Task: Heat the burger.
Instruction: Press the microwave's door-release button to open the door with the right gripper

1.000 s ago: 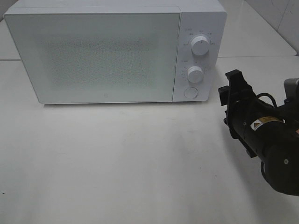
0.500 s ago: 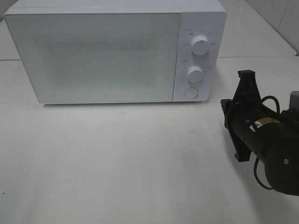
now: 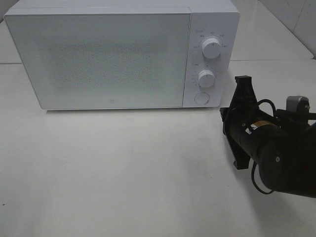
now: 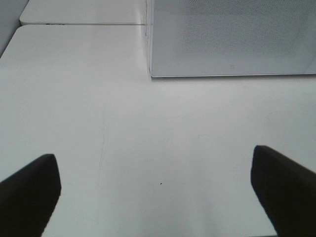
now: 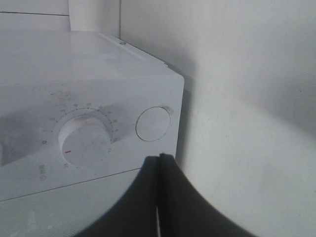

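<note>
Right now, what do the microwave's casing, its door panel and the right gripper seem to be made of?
Microwave casing: smooth white, painted metal or plastic; faint sheen, cannot tell which.
Door panel: glossy glass or clear plastic; fine dotted mesh shows behind it.
Right gripper: matte black, probably plastic; no glints.

- I am not seeing the burger in any view.
- I am looking at the white microwave (image 3: pixel 219 22), which is standing upright at the back of the table (image 3: pixel 123 173), its front facing the high camera.
- Its door (image 3: pixel 98 59) is sitting shut, and the speckled panel is showing me nothing of the inside.
- Two knobs are sitting one above the other on its right panel, the upper knob (image 3: pixel 211 48) over the lower knob (image 3: pixel 206 78), with a round button (image 3: pixel 201 98) lying under them.
</note>
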`<state>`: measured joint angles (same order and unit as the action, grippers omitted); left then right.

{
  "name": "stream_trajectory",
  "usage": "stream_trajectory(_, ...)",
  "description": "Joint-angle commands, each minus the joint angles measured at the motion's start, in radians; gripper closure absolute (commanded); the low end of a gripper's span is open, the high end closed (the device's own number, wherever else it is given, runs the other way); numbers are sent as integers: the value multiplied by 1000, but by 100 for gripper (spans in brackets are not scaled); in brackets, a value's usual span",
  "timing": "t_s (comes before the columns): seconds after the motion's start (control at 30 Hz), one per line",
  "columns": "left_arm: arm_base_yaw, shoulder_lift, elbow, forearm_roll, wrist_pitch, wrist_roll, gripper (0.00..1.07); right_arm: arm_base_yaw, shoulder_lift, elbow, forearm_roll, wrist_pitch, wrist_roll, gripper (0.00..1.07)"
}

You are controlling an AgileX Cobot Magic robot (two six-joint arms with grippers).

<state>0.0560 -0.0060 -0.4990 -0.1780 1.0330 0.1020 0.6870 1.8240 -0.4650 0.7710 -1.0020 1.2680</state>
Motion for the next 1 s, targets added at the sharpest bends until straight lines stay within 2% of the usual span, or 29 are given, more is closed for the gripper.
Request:
stream_trajectory(0.03,3,-9,3,-5,-5,0,7,0,35,-51,-48,2,28,107)
stream_trajectory(0.17,3,-9,3,-5,-5,0,7,-2,63,-85,-71,7,29,107)
stream_trajectory(0.57,3,-9,3,-5,-5,0,7,-130,140,-216,-234,127,53,107)
stream_trajectory(1.0,3,-9,3,-5,-5,0,7,-186,214,-308,-271,162,93,107)
